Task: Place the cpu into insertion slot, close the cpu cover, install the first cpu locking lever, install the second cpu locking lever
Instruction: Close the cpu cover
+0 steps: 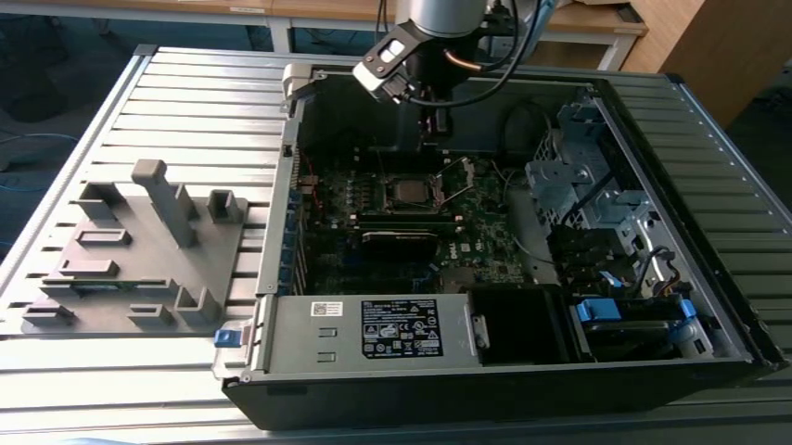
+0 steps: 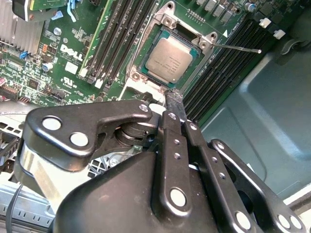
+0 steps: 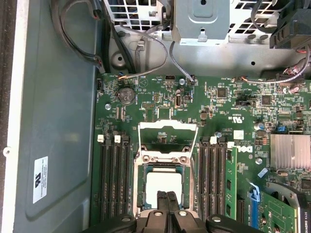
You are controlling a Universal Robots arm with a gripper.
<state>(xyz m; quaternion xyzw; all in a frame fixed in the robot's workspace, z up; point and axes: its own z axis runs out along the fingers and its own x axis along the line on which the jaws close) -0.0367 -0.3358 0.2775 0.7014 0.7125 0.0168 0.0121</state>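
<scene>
The small, flat, silver-grey square cpu (image 2: pixel 168 59) lies seated in the dark, silver-rimmed square insertion slot (image 3: pixel 164 167) on the green motherboard (image 3: pixel 218 109). The shiny hinged metal-frame cpu cover (image 3: pixel 167 125) is swung open. The black two-fingered gripper (image 2: pixel 174 99) hangs in the air above the slot, its fingers pressed together and holding nothing.

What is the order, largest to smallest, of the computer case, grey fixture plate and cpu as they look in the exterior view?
1. computer case
2. grey fixture plate
3. cpu
None look alike.
</scene>
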